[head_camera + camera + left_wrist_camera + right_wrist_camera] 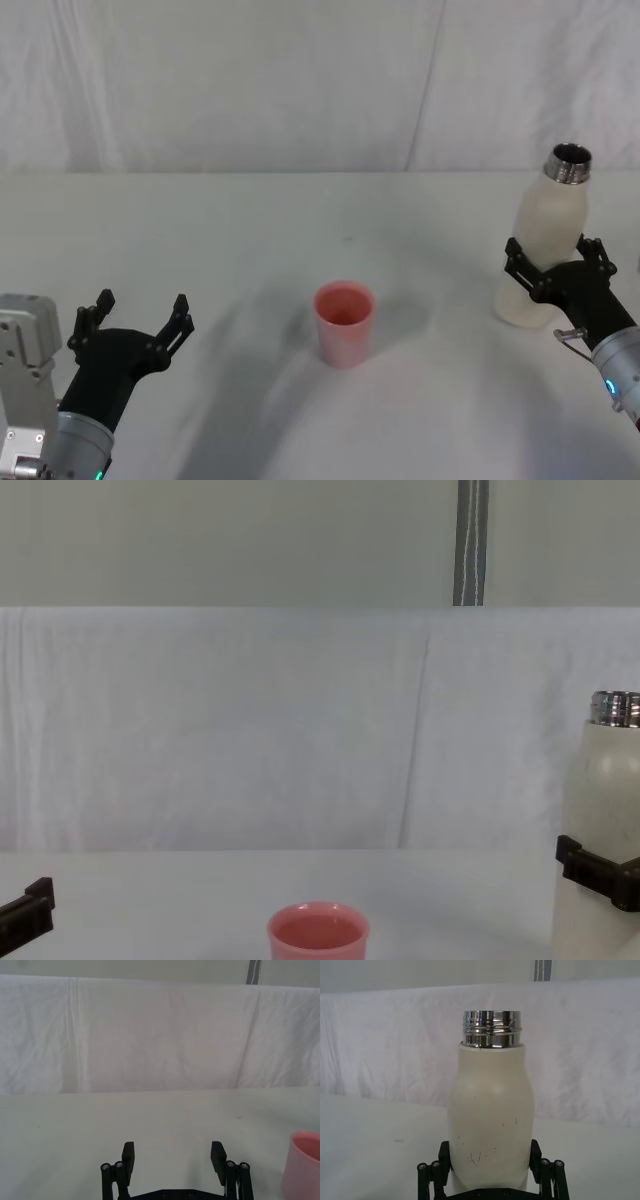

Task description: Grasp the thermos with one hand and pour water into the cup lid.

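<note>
The cream-white thermos point(548, 240) stands upright at the right of the table, its steel neck uncapped. My right gripper point(552, 252) is open, one finger on each side of the thermos's lower body. In the right wrist view the thermos point(490, 1110) rises between those fingers point(444, 1156), which lie close along its sides. The pink cup lid point(344, 322) stands upright at the table's middle, well to the left of the thermos. My left gripper point(142, 305) hovers open and empty at the near left, with the cup lid point(302, 1165) off to its side.
A white cloth covers the table point(250, 230) and hangs as a backdrop point(250, 730) behind it. Bare cloth lies between the cup lid and each gripper.
</note>
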`<action>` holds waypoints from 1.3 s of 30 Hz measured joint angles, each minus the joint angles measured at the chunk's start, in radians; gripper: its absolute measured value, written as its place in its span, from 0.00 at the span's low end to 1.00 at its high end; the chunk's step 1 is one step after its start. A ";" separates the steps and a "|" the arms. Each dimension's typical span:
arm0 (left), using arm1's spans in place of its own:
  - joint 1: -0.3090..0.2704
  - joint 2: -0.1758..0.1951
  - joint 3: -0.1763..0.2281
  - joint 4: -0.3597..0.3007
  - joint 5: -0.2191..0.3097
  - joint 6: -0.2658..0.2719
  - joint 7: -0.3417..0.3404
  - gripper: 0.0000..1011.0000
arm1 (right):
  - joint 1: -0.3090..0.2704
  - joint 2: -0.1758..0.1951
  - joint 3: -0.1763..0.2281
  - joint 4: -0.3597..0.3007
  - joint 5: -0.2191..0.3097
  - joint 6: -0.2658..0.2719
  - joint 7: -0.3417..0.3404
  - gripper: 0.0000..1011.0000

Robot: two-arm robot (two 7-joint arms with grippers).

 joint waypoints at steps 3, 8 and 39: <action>0.000 0.000 0.000 0.000 0.000 0.000 0.000 0.99 | 0.002 -0.002 0.002 0.005 0.005 -0.007 0.002 0.94; 0.000 0.000 0.000 0.000 0.000 0.000 0.000 0.99 | 0.006 -0.005 0.005 0.015 0.011 -0.016 0.009 0.94; 0.000 0.000 0.000 0.000 0.000 0.000 0.000 0.99 | 0.011 -0.001 0.002 0.027 0.009 -0.014 0.012 0.94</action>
